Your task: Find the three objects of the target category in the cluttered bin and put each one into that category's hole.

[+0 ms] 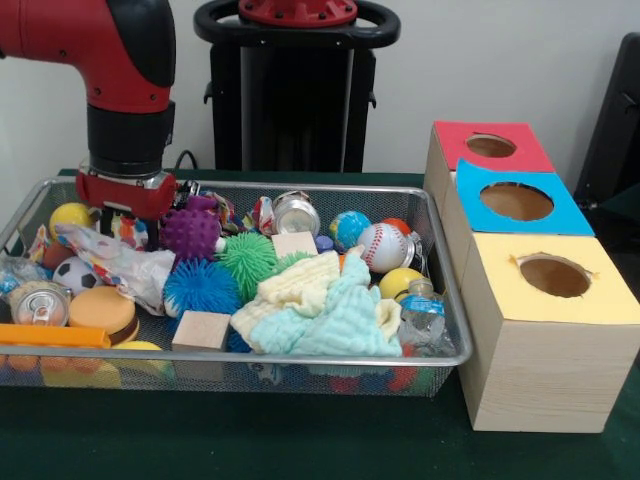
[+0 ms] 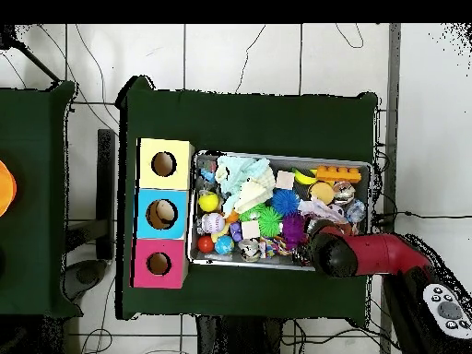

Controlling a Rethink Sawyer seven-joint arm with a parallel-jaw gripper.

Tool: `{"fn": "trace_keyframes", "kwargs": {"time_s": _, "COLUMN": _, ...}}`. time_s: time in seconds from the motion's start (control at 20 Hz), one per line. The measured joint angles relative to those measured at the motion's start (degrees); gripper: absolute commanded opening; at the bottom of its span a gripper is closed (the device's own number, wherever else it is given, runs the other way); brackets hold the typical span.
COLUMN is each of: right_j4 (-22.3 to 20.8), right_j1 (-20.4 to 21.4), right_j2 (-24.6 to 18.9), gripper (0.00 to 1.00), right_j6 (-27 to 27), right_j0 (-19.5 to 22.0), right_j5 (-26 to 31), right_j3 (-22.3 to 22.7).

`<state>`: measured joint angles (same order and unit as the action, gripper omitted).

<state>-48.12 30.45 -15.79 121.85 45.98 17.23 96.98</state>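
Reaching low into the silver wire-mesh bin, our end effector is open. Just beside it sit a bumpy purple spiky ball and a smooth yellow ball. We should drop slowly.

A green cloth is covering the surface. A black stand is standing against the pale wall. Overhead, a grey button panel is on our arm above white floor tiles, with thin cables running across them.
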Motion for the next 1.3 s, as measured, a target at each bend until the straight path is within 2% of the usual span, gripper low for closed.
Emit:
{"fn": "trace_keyframes", "kwargs": {"time_s": 0.25, "right_j4": -1.4, "right_j1": -2.5, "right_j2": -0.1, "gripper": 1.00, "right_j6": 0.0, "right_j0": 0.0, "right_j5": -1.5, "right_j3": -1.8}}
{"fn": "trace_keyframes", "kwargs": {"time_s": 0.65, "right_j4": -1.4, "right_j1": -2.8, "right_j2": -0.1, "gripper": 1.00, "right_j6": 0.0, "right_j0": 0.1, "right_j5": -2.1, "right_j3": -2.0}}
{"fn": "trace_keyframes", "kwargs": {"time_s": 0.7, "right_j4": -1.4, "right_j1": -2.9, "right_j2": -0.3, "gripper": 0.00, "right_j6": 0.0, "right_j0": 0.2, "right_j5": -2.3, "right_j3": -2.0}}
{"fn": "trace_keyframes", "kwargs": {"time_s": 1.3, "right_j4": -1.4, "right_j1": -3.0, "right_j2": -1.1, "gripper": 0.00, "right_j6": 0.0, "right_j0": 1.0, "right_j5": -2.4, "right_j3": -2.0}}
